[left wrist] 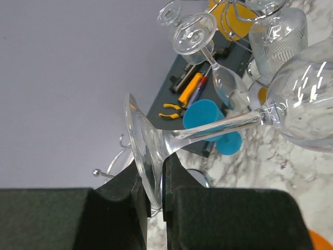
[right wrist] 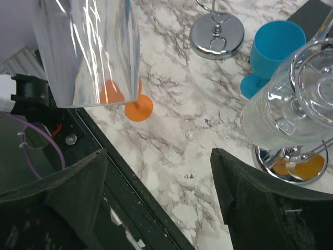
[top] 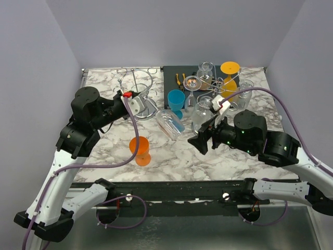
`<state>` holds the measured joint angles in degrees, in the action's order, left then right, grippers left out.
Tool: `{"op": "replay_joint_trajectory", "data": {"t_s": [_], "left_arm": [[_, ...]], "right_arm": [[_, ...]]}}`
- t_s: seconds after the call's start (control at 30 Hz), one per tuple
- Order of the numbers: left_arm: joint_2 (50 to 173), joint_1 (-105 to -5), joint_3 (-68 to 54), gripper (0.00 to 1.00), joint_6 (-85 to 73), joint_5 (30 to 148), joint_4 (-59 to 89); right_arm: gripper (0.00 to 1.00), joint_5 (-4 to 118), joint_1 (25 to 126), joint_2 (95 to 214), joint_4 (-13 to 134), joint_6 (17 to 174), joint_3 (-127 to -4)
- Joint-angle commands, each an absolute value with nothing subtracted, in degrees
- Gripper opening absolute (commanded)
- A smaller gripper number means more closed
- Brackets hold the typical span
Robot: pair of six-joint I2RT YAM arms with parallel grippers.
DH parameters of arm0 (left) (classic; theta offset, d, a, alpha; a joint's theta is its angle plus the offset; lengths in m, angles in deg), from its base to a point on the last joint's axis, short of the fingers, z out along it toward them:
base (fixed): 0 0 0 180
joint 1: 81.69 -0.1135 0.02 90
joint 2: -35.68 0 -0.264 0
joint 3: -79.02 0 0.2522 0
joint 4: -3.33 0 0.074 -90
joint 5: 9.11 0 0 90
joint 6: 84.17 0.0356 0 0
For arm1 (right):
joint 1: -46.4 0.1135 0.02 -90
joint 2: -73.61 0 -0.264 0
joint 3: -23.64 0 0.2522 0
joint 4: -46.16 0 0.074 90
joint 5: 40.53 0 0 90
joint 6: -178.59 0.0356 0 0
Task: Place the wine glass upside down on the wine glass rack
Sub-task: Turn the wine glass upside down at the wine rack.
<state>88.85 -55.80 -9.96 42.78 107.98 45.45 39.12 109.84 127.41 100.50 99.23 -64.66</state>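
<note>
Clear wine glass (top: 170, 124) lies level above the middle of the table (top: 177, 153), its foot pinched by the left gripper (left wrist: 153, 182); the right gripper (top: 205, 130) is spread wide beside the bowl, holding nothing. Step, as judged: carrying to a rack. Next: turn the bowl downward and slide the stem into the left rack (top: 136, 83) by the far edge. Count: two racks, one blue goblet (top: 176, 101), two orange goblets (top: 140, 150); clear glasses on the right rack (top: 223, 86) cannot be counted.

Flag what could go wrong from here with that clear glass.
1. The left gripper pinches only the foot's edge of the wine glass, with the bowl cantilevered sideways: it may pivot or slip.
2. The open right gripper sits close by the bowl; pulling back could clip it.
3. The blue cup stands well below the glass and might get knocked if it falls.
</note>
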Motion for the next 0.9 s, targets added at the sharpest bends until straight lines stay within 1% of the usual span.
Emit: {"op": "replay_joint_trajectory", "data": {"t_s": [0.0, 0.13, 0.23, 0.3, 0.37, 0.4, 0.63, 0.87], "left_arm": [[86.0, -55.7, -9.4, 0.0, 54.1, 112.0, 40.8], [85.0, -55.7, -8.3, 0.0, 60.1, 115.0, 40.2], [83.9, -55.7, -6.8, 0.0, 65.7, 118.4, 40.0], [82.9, -55.7, -5.5, 0.0, 70.2, 120.8, 40.1], [82.0, -55.7, -4.0, 0.0, 74.9, 122.7, 39.8], [81.5, -55.7, -3.5, 0.0, 76.8, 123.4, 39.7], [79.1, -55.7, -0.4, 0.0, 84.9, 127.1, 37.8], [77.8, -55.7, 1.1, 0.0, 87.5, 128.0, 37.7]], "right_arm": [[0.87, 37.0, 110.3, 127.0, 106.6, 100.7, -66.5], [0.87, 34.0, 110.3, 126.5, 106.2, 100.8, -68.8], [0.87, 32.6, 110.3, 125.3, 103.0, 100.8, -69.2], [0.89, 32.8, 110.3, 124.7, 100.1, 100.8, -68.8], [0.94, 34.6, 110.3, 124.5, 96.8, 101.1, -67.9], [0.99, 36.3, 110.3, 124.7, 95.0, 101.2, -67.2], [1.0, 46.1, 110.3, 129.9, 80.4, 100.8, -59.8], [1.0, 54.2, 110.3, 132.6, 58.1, 99.9, -49.1]]}}
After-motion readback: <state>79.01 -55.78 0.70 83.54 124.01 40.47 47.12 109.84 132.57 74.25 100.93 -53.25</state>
